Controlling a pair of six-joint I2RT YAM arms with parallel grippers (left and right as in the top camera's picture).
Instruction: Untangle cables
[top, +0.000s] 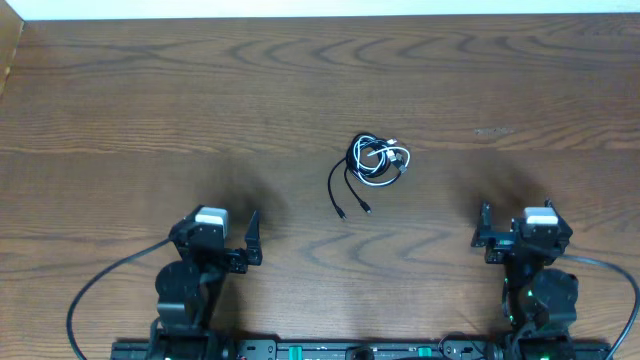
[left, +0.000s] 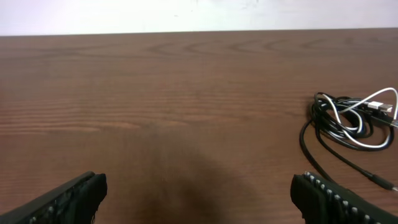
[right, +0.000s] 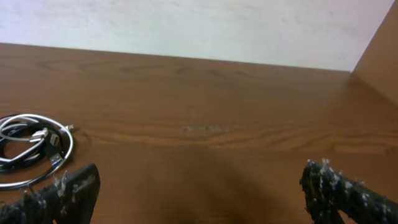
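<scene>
The cables are seen bunched on the counter, untouched. The left end effector and right end effector are held wide open and empty; a reach for one loose end is needed.

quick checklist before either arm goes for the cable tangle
1. Left gripper open and empty: ok.
2. Right gripper open and empty: ok.
3. Cables in one pile on the table, touching neither gripper: ok.
4. Free ends to grab: ok, two black tails stick out toward the arms.
5. How the white cord threads through the black ones: cannot tell.
</scene>
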